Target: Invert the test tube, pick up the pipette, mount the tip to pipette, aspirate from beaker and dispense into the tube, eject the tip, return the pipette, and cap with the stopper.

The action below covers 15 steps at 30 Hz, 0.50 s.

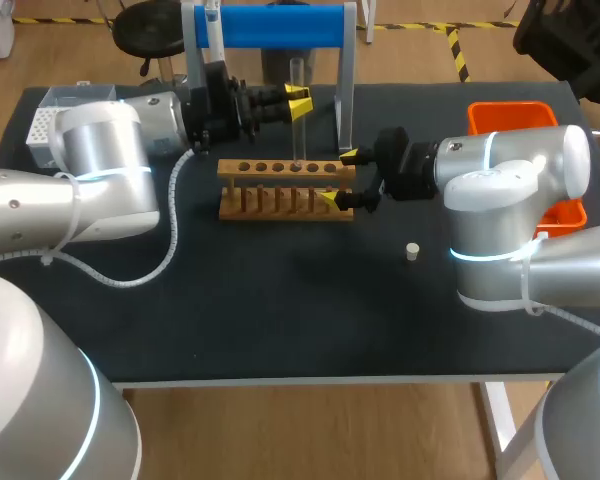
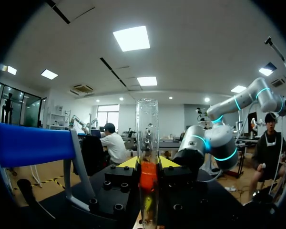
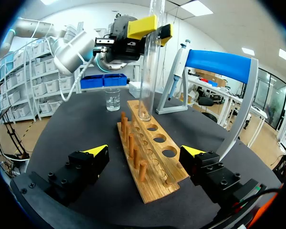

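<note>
In the upper middle of the head view, the left gripper [image 1: 298, 100] pinches the clear test tube [image 1: 296, 135] between its yellow tips and holds it upright. The tube's lower end is at a hole of the wooden rack [image 1: 270, 190], though I cannot tell whether it is seated. The right gripper [image 1: 339, 177], coming in from the frame's right, has its fingers spread to either side of the rack's right end, while the stopper [image 1: 412, 251] stands alone right of centre, the pipette [image 1: 212, 28] hangs on the blue stand [image 1: 280, 25] at the top, and the beaker [image 3: 113, 99] stands beyond the rack.
</note>
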Available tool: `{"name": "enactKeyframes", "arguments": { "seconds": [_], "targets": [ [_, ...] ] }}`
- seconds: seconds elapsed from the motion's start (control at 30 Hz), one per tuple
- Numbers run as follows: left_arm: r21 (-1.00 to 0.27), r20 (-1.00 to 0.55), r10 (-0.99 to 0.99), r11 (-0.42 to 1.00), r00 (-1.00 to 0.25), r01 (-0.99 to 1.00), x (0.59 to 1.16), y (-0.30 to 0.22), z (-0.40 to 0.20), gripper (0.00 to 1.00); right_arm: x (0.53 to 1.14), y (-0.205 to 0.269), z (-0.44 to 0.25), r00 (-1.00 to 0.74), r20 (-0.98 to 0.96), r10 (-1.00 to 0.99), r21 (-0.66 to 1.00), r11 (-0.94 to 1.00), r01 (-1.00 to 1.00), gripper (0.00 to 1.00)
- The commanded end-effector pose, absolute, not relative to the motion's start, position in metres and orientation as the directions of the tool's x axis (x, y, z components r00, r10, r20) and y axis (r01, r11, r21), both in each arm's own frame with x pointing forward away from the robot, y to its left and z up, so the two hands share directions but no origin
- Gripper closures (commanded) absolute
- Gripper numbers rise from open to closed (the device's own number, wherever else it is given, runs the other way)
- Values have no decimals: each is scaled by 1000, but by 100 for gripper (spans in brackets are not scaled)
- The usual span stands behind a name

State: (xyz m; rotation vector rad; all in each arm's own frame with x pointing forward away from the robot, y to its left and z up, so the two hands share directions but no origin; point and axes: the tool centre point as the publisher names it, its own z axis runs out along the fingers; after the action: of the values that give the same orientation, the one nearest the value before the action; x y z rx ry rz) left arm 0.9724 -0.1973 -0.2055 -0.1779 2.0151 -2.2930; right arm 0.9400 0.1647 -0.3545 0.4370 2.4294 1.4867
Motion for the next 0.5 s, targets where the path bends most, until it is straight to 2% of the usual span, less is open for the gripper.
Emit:
{"name": "enactKeyframes", "arguments": {
  "seconds": [0.03, 0.5],
  "targets": [
    [-991, 30, -129, -133, -991, -13, 978, -199, -211, 100, 940, 164, -355, -921, -64, 384, 896, 429, 117, 0],
    [-993, 34, -126, -116, -991, -19, 982, -198, -222, 100, 940, 164, -355, -921, -64, 384, 896, 429, 117, 0]
  ]
}}
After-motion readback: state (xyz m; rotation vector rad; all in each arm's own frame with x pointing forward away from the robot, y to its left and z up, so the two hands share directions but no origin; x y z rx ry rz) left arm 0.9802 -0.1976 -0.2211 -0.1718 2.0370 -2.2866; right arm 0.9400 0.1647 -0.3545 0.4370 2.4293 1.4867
